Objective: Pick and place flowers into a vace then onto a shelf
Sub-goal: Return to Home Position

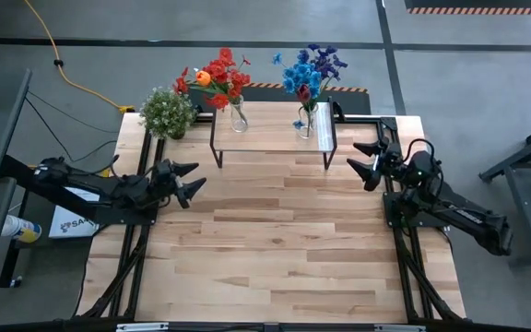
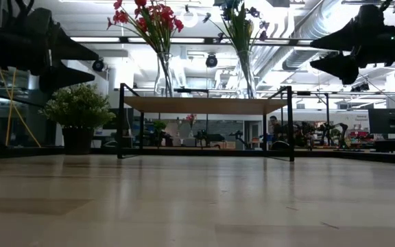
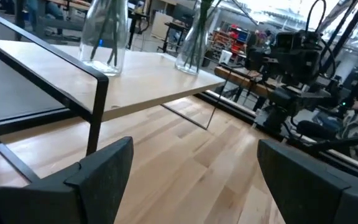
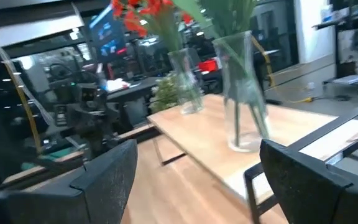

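Observation:
Two clear glass vases stand on the shelf (image 1: 275, 138) at the table's far side. The left vase (image 1: 238, 117) holds red and orange flowers (image 1: 216, 76); the right vase (image 1: 306, 123) holds blue and purple flowers (image 1: 312, 69). My left gripper (image 1: 190, 181) hovers open over the table's left part, pointing level toward the right. My right gripper (image 1: 370, 161) hovers open at the right, just right of the shelf, pointing left. Neither has anything between its fingers. The vases also show in the left wrist view (image 3: 104, 34) and the right wrist view (image 4: 244, 93).
A bushy green potted plant (image 1: 167, 112) stands at the table's far left corner, beside the shelf. The plank tabletop (image 1: 275, 249) stretches bare between the arms and toward the near edge. Black frame rails run along both table sides.

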You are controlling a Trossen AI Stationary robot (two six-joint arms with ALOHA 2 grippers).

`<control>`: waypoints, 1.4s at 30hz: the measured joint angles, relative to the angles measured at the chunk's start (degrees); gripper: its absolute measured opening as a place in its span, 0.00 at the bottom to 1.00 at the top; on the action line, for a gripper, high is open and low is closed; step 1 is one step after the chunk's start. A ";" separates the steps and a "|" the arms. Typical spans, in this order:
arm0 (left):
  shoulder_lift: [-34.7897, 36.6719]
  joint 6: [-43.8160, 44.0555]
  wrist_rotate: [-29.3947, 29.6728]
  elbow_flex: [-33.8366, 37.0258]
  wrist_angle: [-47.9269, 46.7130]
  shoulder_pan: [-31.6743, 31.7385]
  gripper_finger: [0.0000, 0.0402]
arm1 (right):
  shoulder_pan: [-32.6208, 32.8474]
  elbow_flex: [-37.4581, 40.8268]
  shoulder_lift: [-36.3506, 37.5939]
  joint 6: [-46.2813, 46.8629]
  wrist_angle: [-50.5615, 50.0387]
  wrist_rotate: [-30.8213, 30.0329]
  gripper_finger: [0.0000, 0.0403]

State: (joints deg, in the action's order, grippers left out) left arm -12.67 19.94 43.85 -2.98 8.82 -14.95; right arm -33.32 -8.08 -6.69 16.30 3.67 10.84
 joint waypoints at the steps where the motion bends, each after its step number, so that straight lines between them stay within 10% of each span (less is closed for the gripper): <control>1: 0.02 0.02 -1.24 0.00 0.02 1.34 0.94 | -0.02 0.00 -0.70 -0.46 0.76 -0.78 0.81; 9: 0.12 0.92 -11.31 0.00 -0.36 8.69 0.94 | 0.49 0.87 -2.23 0.12 4.31 5.06 0.81; 42: 1.16 -9.61 -7.68 2.10 5.41 8.58 0.94 | 3.45 7.19 -2.61 -11.43 12.77 2.61 0.81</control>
State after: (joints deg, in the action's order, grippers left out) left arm -11.51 10.34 36.16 -0.89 14.24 -6.37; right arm -29.87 -0.89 -9.30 4.87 16.45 13.45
